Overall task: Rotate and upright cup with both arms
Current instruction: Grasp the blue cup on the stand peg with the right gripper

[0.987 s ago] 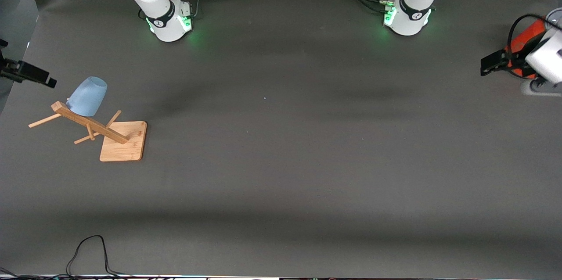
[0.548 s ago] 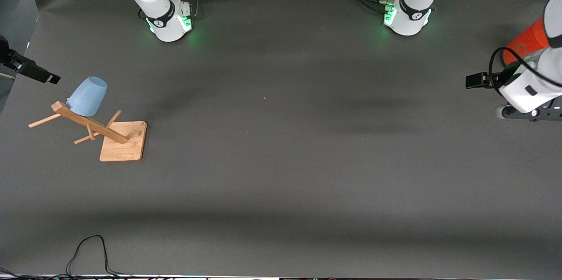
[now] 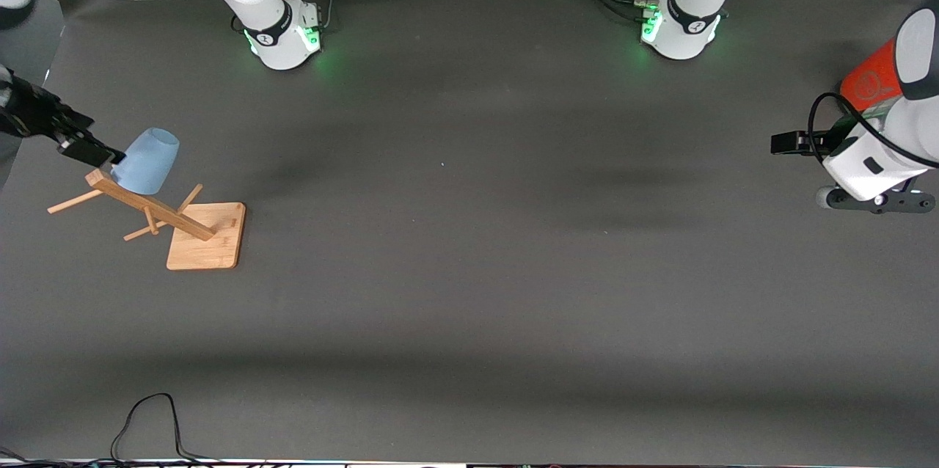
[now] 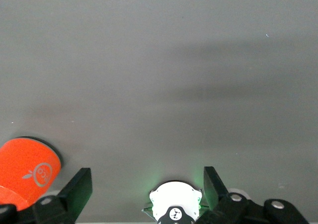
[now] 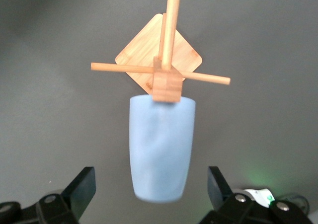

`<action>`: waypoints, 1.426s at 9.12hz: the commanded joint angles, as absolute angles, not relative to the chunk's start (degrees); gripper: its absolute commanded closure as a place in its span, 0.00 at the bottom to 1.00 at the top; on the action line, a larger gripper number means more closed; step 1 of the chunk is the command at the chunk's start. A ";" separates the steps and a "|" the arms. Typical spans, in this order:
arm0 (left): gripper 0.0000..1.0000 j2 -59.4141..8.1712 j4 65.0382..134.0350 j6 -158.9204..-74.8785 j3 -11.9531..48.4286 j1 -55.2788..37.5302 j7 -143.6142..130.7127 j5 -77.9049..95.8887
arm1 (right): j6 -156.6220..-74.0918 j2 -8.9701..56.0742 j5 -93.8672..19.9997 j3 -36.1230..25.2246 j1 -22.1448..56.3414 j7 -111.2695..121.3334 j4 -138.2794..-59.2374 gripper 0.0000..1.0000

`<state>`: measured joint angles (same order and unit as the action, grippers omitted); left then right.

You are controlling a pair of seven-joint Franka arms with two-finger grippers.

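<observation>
The pale-blue cup (image 3: 147, 160) sits on a peg at the top of a wooden rack (image 3: 205, 237) near the right arm's end of the table. In the right wrist view the cup (image 5: 161, 144) points its rounded bottom between my fingers, with its mouth against the rack's post (image 5: 167, 85). My right gripper (image 3: 86, 149) is open, its jaws still short of the cup's bottom end (image 5: 149, 180). My left gripper (image 3: 786, 143) is open and empty (image 4: 145, 182) above the table at the left arm's end.
A large orange-red cylinder (image 3: 871, 83) stands at the left arm's end, beside the left hand; it also shows in the left wrist view (image 4: 27, 169). A black cable (image 3: 147, 417) loops at the table edge nearest the front camera.
My right gripper has come in from the table's edge toward the cup's bottom. My left gripper has moved away from the orange-red cylinder toward the table's middle.
</observation>
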<state>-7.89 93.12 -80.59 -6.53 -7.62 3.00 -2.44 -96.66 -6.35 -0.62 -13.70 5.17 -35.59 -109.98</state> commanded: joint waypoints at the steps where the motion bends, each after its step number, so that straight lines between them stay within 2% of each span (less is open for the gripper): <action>1: 0.00 -8.79 92.11 -80.16 -7.03 -8.17 3.52 -1.93 | -103.16 -7.73 -0.52 -14.59 5.71 -33.41 -116.08 0.00; 4: 0.00 -9.23 92.11 -80.42 -7.03 -8.35 3.52 -2.02 | -110.46 -7.56 -0.53 -14.94 5.71 -32.87 -121.54 0.00; 11: 0.00 -11.16 92.46 -84.81 -6.94 -8.96 3.43 -1.85 | -111.89 -6.68 -0.62 -15.29 5.54 -32.87 -122.70 0.00; 13: 0.00 -11.42 92.46 -84.99 -6.94 -8.96 3.43 -1.85 | -111.71 -6.85 -0.62 -15.73 5.71 -32.78 -122.61 0.29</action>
